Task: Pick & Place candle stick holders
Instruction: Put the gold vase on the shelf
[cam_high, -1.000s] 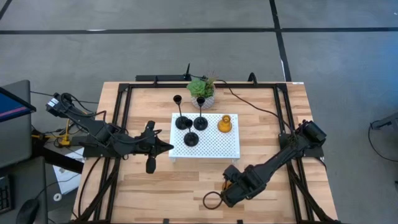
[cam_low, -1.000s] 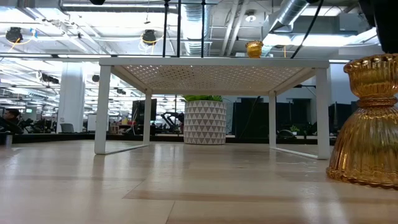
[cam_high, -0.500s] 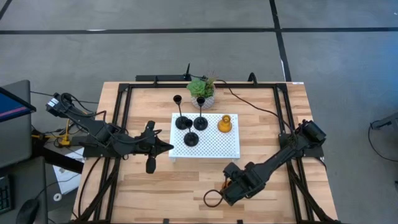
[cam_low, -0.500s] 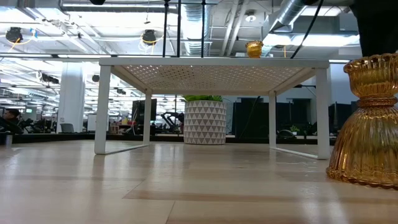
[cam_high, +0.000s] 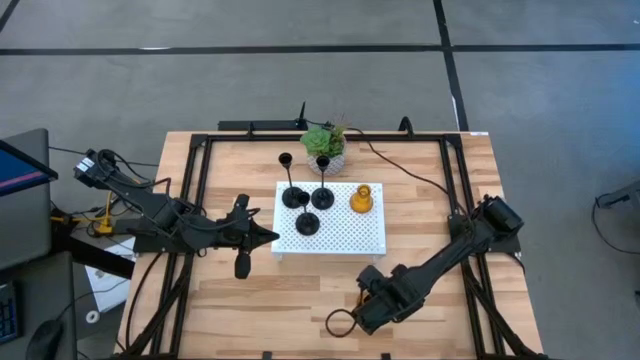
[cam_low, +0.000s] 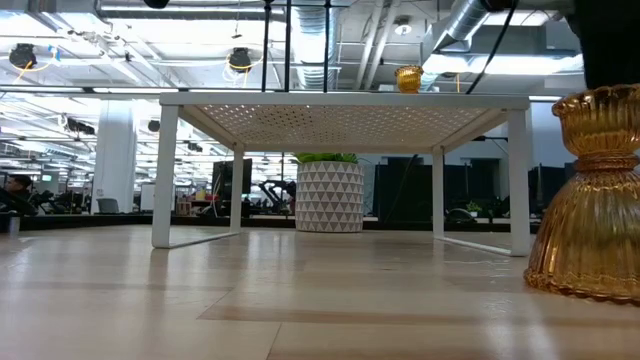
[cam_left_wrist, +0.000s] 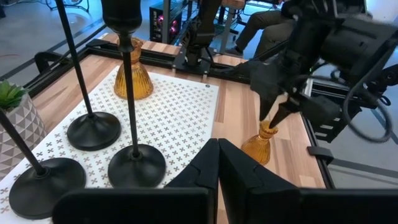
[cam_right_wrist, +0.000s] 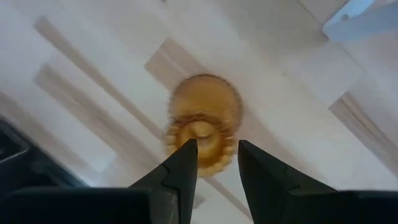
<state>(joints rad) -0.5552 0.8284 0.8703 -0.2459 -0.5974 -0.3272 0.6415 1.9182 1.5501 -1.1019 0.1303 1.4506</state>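
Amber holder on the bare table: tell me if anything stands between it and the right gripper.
Nothing visible does. The right gripper hangs directly over the amber holder, its open fingers either side of the cup, with only bare table around.

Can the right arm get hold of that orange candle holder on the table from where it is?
Probably yes. The right gripper hangs directly above the amber holder on the bare table, its jaws open and straddling the holder's top. Nothing stands between them.

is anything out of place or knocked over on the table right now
Nothing is knocked over. One amber holder stands upright on the bare wood, off the white perforated shelf where the three black holders and the other amber one stand. The right gripper is directly above it, fingers straddling its cup.
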